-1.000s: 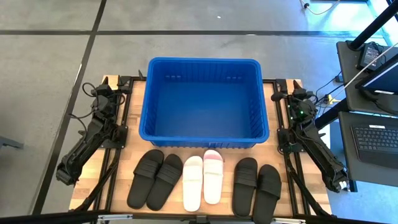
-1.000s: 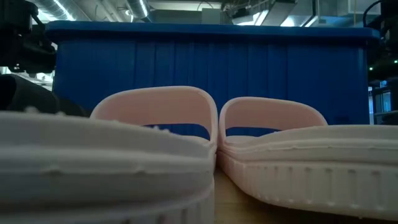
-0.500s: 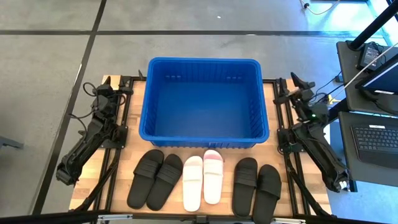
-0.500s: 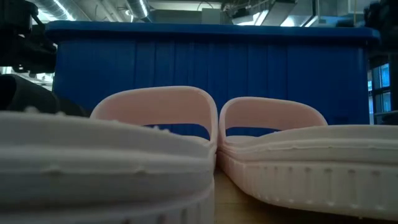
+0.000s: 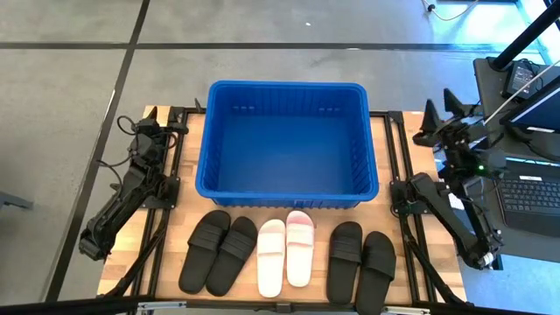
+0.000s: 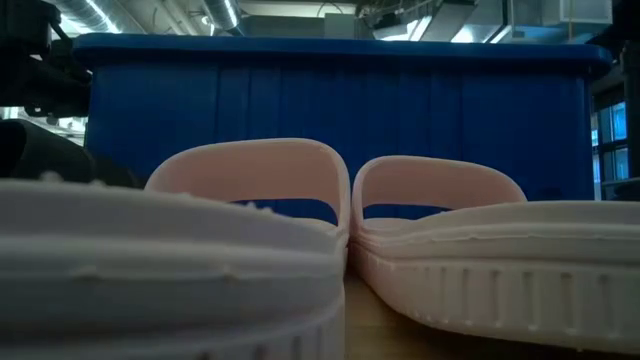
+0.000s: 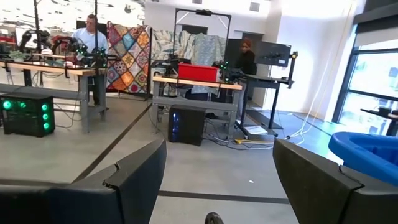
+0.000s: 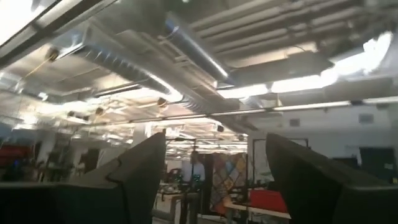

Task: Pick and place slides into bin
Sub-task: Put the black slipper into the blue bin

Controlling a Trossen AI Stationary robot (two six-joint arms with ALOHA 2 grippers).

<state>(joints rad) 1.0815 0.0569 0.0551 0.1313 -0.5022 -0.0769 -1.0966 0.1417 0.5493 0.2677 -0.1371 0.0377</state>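
Observation:
The blue bin [image 5: 287, 144] stands at the table's far middle. Six slides lie soles down in a row in front of it: a black pair at the left [image 5: 219, 251], a pale pink/white pair in the middle [image 5: 285, 252], a black pair at the right [image 5: 361, 261]. The pink pair fills the low view [image 6: 330, 250] before the bin's wall [image 6: 340, 110]. My left gripper [image 5: 149, 118] rests open at the table's far left, beside the bin. My right gripper [image 5: 440, 107] is open and raised off the bin's far right corner, pointing up and away.
A desk with a laptop and keyboard [image 5: 529, 192] stands right of the table, close to my right arm. Beyond the table are workbenches and people [image 7: 93, 37]. Bare wood shows between the slides and the bin.
My right gripper has risen from its rest beside the bin's far right corner and swung toward the table's right edge, tipping upward. The slides, the bin and my left arm have stayed still.

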